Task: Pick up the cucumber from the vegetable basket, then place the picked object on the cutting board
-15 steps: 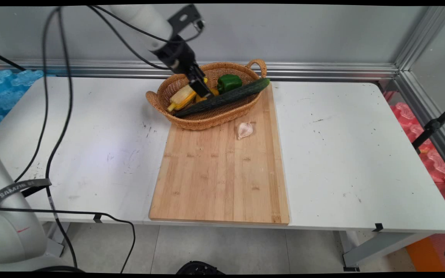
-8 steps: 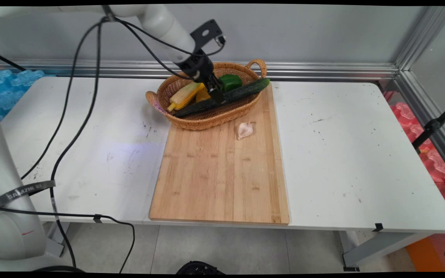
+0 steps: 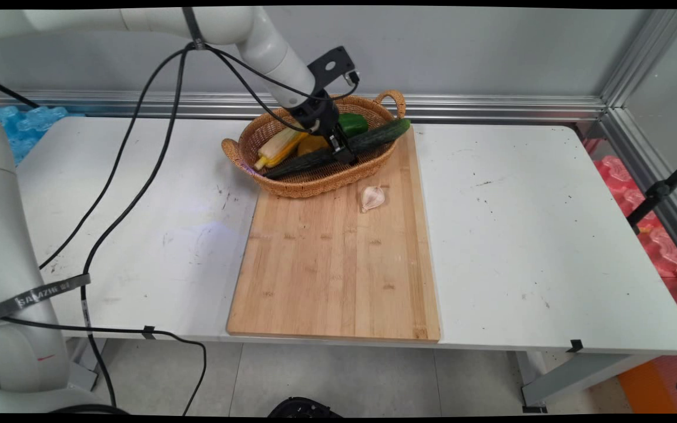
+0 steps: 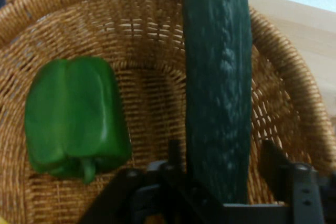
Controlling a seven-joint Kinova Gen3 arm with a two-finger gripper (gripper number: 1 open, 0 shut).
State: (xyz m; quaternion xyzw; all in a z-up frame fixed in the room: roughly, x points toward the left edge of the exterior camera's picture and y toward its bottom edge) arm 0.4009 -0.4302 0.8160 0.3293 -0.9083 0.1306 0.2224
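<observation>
Cucumber [image 3: 338,148] is the thing the pincer [image 3: 343,154] is down on: from the main view it lies slantwise across the wicker basket [image 3: 315,179], one end poking out over the rim beyond the pincer towards the right, the other running back past it to the left. A corn cob [image 3: 280,147] and something orange [image 3: 313,144] lie to the pincer's left, a green pepper [image 3: 352,123] just behind it. The basket stands on the far end of a wooden board [image 3: 338,264] on the white surface [image 3: 550,235], with a garlic bulb [image 3: 372,197] on the board just in front of the pincer, apart from the basket. From the hand view, the cucumber [image 4: 218,87] runs straight up between the two spread fingers [image 4: 278,161], which straddle it with gaps either side, so the pincer is open, not yet gripping. I'd say it wants to close square across the cucumber and fairly near its middle, since a long thing held off-centre would droop. The pepper [image 4: 73,116] sits to the left, clear of the fingers. The basket wall [image 4: 283,61] curves close on the right, so room there is tight; straight up looks the free way out.
</observation>
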